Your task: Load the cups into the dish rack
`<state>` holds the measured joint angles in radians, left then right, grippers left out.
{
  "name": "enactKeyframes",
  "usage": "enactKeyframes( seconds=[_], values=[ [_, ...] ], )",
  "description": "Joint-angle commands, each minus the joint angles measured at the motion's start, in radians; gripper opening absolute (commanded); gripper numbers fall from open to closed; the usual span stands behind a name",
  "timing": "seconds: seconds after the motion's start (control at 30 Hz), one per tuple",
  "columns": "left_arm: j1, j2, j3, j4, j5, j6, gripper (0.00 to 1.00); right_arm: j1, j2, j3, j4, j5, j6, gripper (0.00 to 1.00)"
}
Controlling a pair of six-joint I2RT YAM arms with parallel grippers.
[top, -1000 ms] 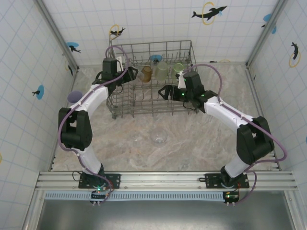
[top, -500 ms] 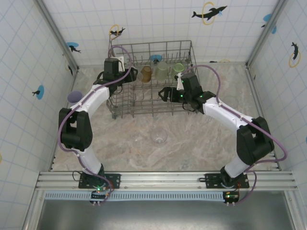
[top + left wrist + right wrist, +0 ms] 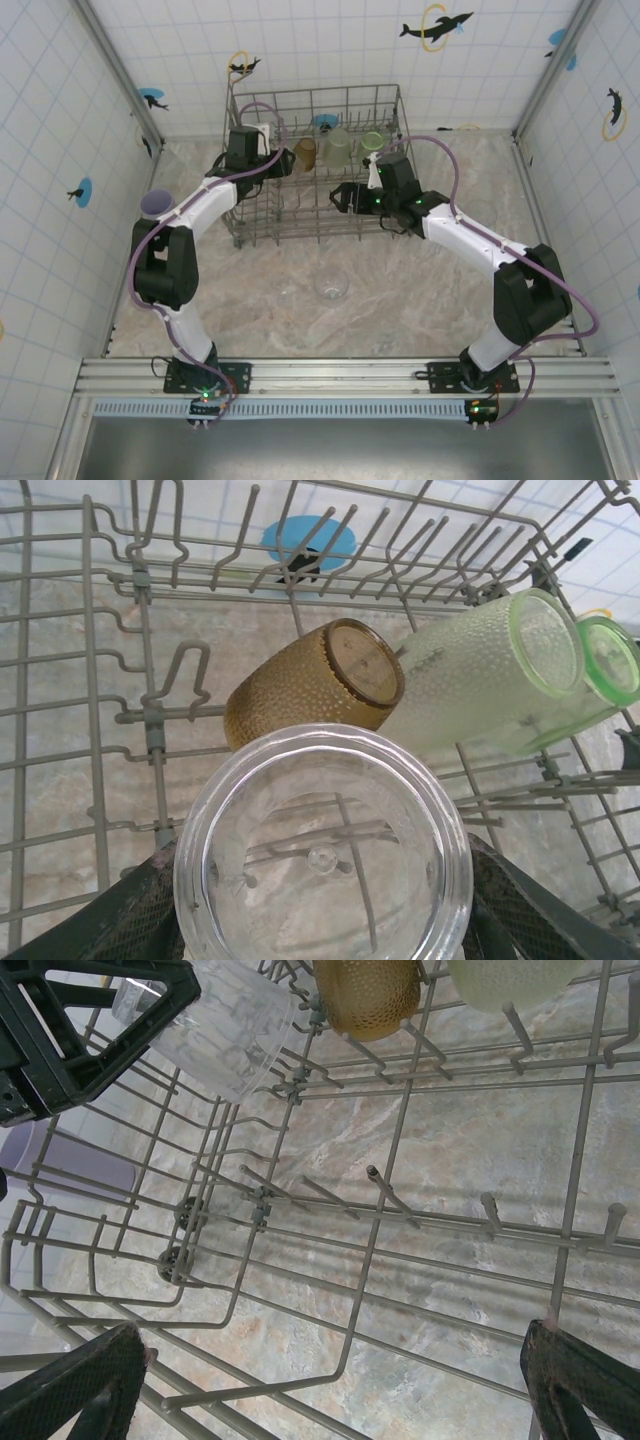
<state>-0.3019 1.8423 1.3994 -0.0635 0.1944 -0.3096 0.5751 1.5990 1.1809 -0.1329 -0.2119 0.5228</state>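
Gripping a smooth clear cup (image 3: 322,850), the left jaws are held part-open over the grey wire rack (image 3: 300,225); right jaws spread wide, empty. Dimpled amber cup (image 3: 315,685) lies beyond.

The dish rack (image 3: 300,238) sits far-centre on the table (image 3: 430,295). Inside, a row of cups (image 3: 337,146) lies along the back, a held cup (image 3: 320,860) left of them. A lone cup (image 3: 331,287) stands before the rack.

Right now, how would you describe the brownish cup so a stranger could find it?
Find the grey wire dish rack at the far end of the table. In its back row three cups lean in a line; the amber cup is the leftmost, beside a pale green cup. It alone is brown.
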Motion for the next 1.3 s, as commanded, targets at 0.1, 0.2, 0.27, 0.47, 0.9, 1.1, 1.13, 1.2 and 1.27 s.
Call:
enactKeyframes(
  seconds=[0.1,0.2,0.27,0.47,0.9,1.1,1.13,1.2,1.27],
  values=[
    [-0.012,0.004,-0.025,0.031,-0.084,0.077,0.00,0.011,-0.029,0.017,-0.041,0.028,-0.009,0.99],
    [-0.022,0.002,-0.035,0.035,-0.110,0.105,0.00,0.012,-0.031,0.010,-0.028,0.019,-0.004,0.99],
    [-0.031,0.007,-0.038,0.039,-0.120,0.132,0.00,0.014,-0.030,0.011,-0.027,0.016,-0.001,0.99],
    [-0.039,0.039,-0.018,0.017,-0.116,0.156,0.00,0.015,-0.014,0.036,-0.059,0.024,-0.001,0.99],
    [-0.052,0.069,-0.043,0.076,-0.184,0.175,0.03,0.025,-0.026,0.010,-0.031,0.020,0.014,0.99],
    [-0.057,0.045,-0.088,0.142,-0.184,0.167,0.30,0.025,-0.042,-0.012,-0.021,0.025,0.019,0.99],
    [-0.058,0.046,-0.089,0.142,-0.181,0.169,0.30,0.025,-0.042,-0.012,-0.021,0.024,0.019,0.99],
    [-0.062,0.050,-0.094,0.142,-0.182,0.175,0.31,0.025,-0.043,-0.013,-0.021,0.019,0.020,0.99],
    [-0.065,0.056,-0.102,0.142,-0.186,0.180,0.37,0.025,-0.046,-0.015,-0.026,0.019,0.020,0.99]
  ],
)
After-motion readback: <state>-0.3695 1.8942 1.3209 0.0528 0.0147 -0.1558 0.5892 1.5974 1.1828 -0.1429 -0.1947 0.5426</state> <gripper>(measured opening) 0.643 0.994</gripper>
